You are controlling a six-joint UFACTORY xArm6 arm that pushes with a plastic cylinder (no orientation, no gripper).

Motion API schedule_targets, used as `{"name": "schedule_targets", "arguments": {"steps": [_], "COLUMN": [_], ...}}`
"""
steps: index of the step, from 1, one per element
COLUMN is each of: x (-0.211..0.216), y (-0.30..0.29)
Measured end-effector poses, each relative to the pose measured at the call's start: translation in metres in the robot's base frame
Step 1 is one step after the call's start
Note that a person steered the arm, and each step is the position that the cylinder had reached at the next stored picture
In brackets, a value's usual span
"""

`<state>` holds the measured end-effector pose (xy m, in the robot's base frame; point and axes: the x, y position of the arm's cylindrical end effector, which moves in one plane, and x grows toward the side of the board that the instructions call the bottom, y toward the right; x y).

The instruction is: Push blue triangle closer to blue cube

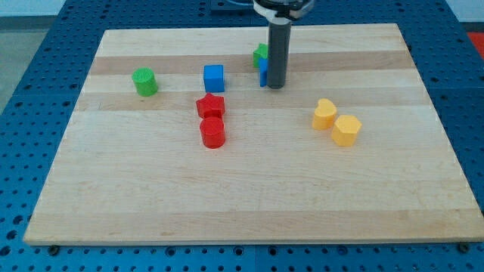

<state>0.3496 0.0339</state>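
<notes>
The blue triangle (263,73) sat right beside our tip (276,85), on the tip's left in the view. The rod hid most of it, so we could not tell if they touched. A green block (261,54) sat just above the triangle. Our tip was a plain rod and held nothing. The blue cube (214,78) sat to the view's left, near the triangle but apart from it. All of them lay near the top of the board (249,196).
</notes>
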Motion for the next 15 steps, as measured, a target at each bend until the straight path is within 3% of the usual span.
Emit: {"name": "schedule_targets", "arguments": {"steps": [3,6,11,12,15], "x": [-0.041,-0.052,-0.059,-0.091,-0.098], "y": [-0.038,0.012,-0.045,-0.025,-0.052]}}
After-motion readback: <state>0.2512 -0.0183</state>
